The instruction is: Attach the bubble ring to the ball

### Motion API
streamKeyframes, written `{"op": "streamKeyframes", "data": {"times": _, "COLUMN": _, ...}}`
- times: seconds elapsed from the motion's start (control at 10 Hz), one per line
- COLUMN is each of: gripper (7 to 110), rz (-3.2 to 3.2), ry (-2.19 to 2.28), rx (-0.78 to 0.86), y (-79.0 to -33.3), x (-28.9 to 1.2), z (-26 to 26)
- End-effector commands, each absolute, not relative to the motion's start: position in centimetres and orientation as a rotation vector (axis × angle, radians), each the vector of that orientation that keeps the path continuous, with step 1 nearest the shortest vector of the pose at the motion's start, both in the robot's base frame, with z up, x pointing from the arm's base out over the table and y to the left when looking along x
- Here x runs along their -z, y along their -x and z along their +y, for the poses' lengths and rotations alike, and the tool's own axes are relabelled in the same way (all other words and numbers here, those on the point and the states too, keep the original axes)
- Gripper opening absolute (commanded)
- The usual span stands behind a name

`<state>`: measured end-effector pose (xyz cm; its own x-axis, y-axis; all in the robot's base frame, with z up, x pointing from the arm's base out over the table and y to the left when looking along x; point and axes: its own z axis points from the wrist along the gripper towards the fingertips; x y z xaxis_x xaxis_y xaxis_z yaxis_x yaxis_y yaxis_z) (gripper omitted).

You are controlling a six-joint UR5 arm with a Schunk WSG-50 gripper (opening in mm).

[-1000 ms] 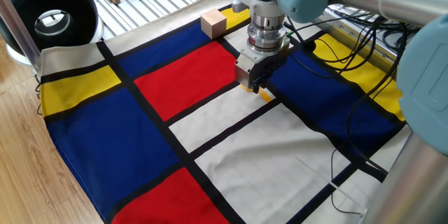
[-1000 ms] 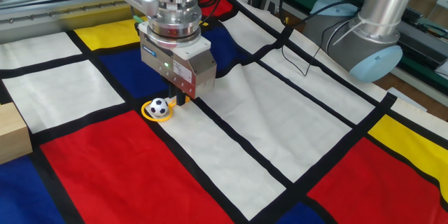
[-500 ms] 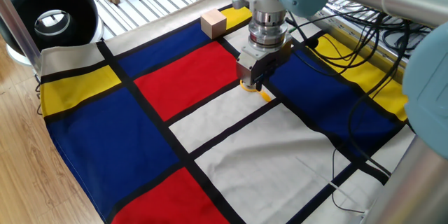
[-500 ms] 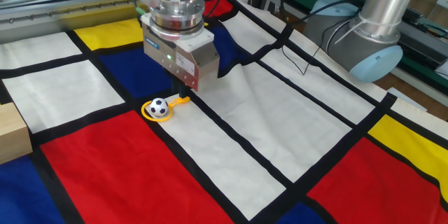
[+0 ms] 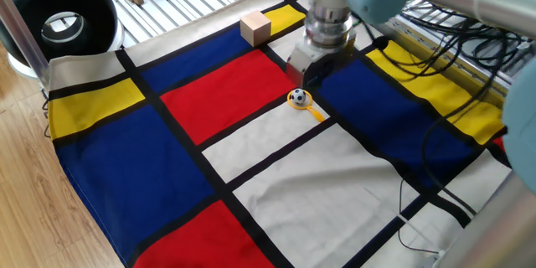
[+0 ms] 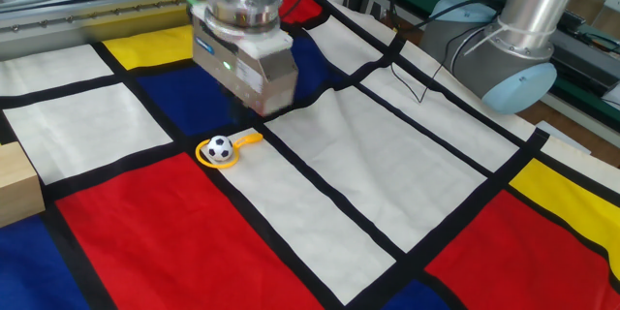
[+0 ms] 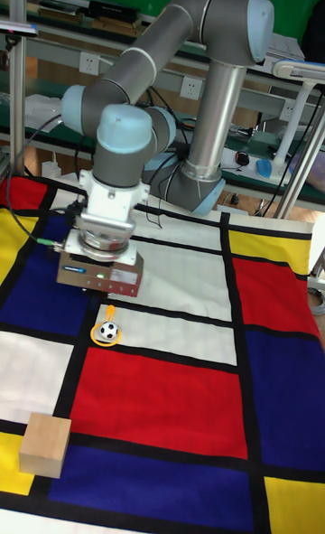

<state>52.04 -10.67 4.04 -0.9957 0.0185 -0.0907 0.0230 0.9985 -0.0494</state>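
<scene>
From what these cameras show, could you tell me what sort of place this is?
Most likely a robotics lab or test cell: an industrial arm is mounted at a table draped in a color-block cloth, with aluminium framing and loose cables alongside.

ball [image 7: 108, 332] inside hoop of bubble ring [image 7: 106, 327] on colour-block cloth [image 7: 171, 389], left of cloth's middle, gripper [image 7: 101, 288] raised just above, fingers hidden, tan cube [image 7: 45, 445] near cloth's front-left corner
</scene>
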Motion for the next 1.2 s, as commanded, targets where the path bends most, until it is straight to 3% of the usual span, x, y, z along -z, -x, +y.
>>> {"op": "streamKeyframes", "data": {"times": 0.0, "gripper": 7, "rz": 2.822, "ry": -0.08, "rx": 0.034, "y": -56.1, "x": -5.7, "z": -15.2}}
{"op": "streamKeyframes", "data": {"times": 0.2, "gripper": 7, "rz": 2.766, "ry": -0.108, "rx": -0.08, "y": -56.9, "x": -4.8, "z": -14.8}}
{"op": "streamKeyframes", "data": {"times": 1.1, "gripper": 7, "rz": 3.01, "ry": 0.1, "rx": 0.044, "y": -50.4, "x": -2.9, "z": -14.4}}
